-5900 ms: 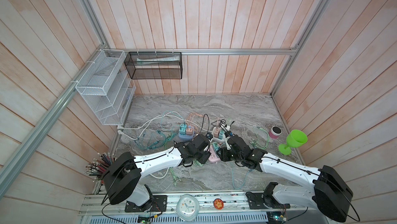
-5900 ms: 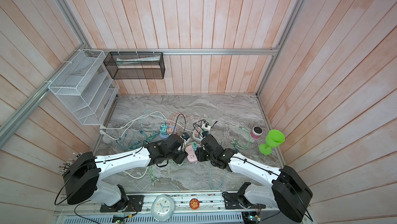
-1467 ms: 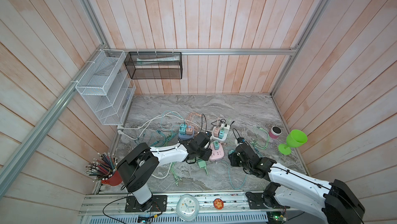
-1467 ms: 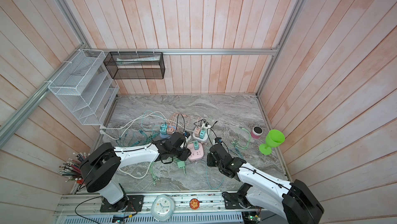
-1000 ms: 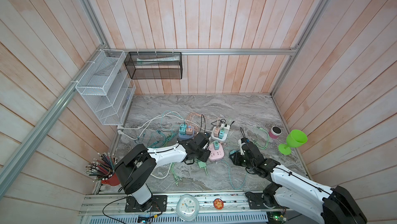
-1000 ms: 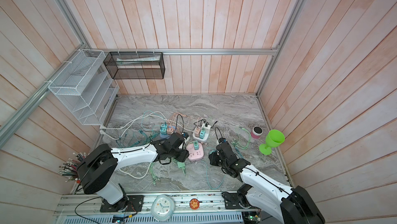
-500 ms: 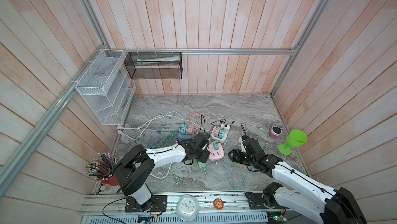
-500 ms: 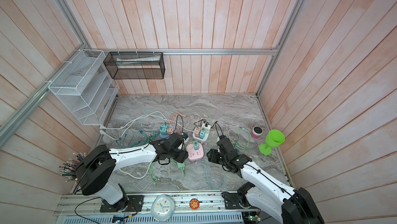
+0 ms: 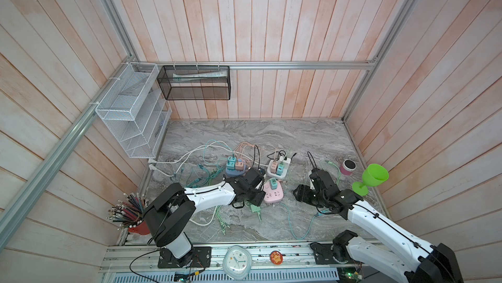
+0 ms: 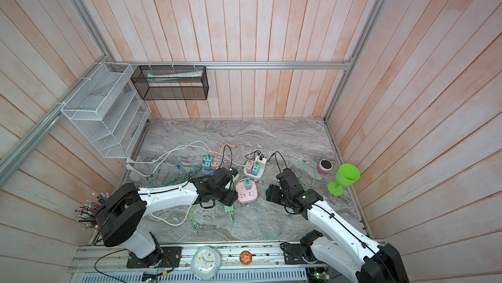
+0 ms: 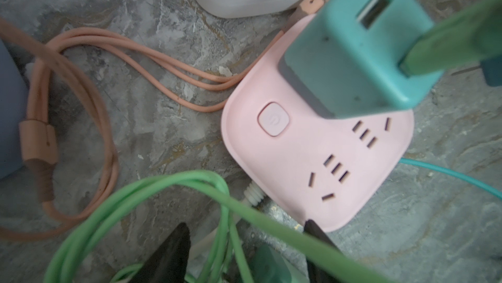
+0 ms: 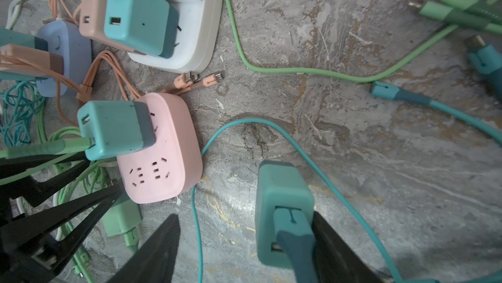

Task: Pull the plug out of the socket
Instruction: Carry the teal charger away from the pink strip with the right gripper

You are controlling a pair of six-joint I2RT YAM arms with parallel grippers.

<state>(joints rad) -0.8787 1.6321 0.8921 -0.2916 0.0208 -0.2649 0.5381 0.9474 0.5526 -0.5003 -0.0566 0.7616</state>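
The pink socket (image 9: pixel 273 195) (image 10: pixel 246 194) (image 11: pixel 312 159) (image 12: pixel 163 156) lies mid-table with one teal plug (image 9: pixel 273 185) (image 12: pixel 114 129) still standing in it. A second teal plug (image 12: pixel 284 208) with its teal cable lies on the table to the right of the socket. It sits between the open fingers of my right gripper (image 12: pixel 245 221) (image 9: pixel 298 194) and leans against one finger (image 12: pixel 334 246). My left gripper (image 11: pixel 244 249) (image 9: pixel 255 196) is open at the socket's near-left corner, straddling green cables, one fingertip (image 11: pixel 315 230) at the socket's edge.
A white socket block (image 9: pixel 279 169) and a blue one (image 9: pixel 235 169), both with plugs, stand behind the pink one. A loose green plug (image 9: pixel 255 209) and tangled cables lie around. A green goblet (image 9: pixel 373 177) and a small cup (image 9: pixel 348 166) stand at the right.
My right gripper has opened and the teal plug it held now lies loose on the table right of the socket. The left gripper has hardly moved.
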